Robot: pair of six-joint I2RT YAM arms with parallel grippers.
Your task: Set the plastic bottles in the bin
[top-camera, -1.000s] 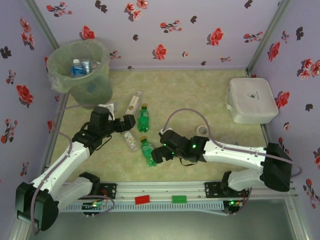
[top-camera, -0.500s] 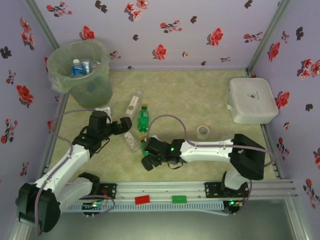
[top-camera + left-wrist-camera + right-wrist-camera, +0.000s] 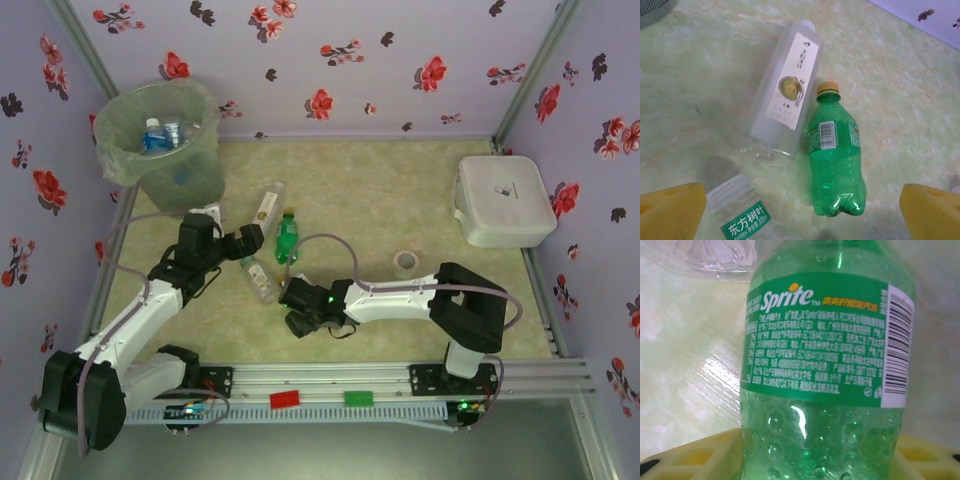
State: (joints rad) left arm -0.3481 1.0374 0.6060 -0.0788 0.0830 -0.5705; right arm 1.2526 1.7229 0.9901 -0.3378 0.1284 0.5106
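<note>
In the right wrist view, "Sprite" is legible on the green plastic bottle (image 3: pixel 825 365), which lies on the table between the right gripper's (image 3: pixel 822 460) yellow pads; whether they squeeze it, I cannot tell. The left wrist view shows the left gripper (image 3: pixel 802 212) spread wide over a clear bottle labelled 东方树叶 (image 3: pixel 740 217). The top view shows the bag-lined round bin (image 3: pixel 205 115) at the far left.

Layout: bin (image 3: pixel 205 160) in the far-left corner with bottles (image 3: pixel 160 133) in it, lidded box (image 3: pixel 503 200) far right, tape roll (image 3: pixel 405 262) on the table nearer than the box and to its left. Mid-table cluster: tall bottle (image 3: pixel 785 95) lying flat, soda bottle (image 3: pixel 834 155) just beside it on the right, water bottle (image 3: pixel 740 217) nearer and to the left. Sprite bottle (image 3: pixel 827 365) is nearest of the lot, between the right gripper (image 3: pixel 820 465) fingers, with another bottle's base (image 3: pixel 705 257) just behind it.
</note>
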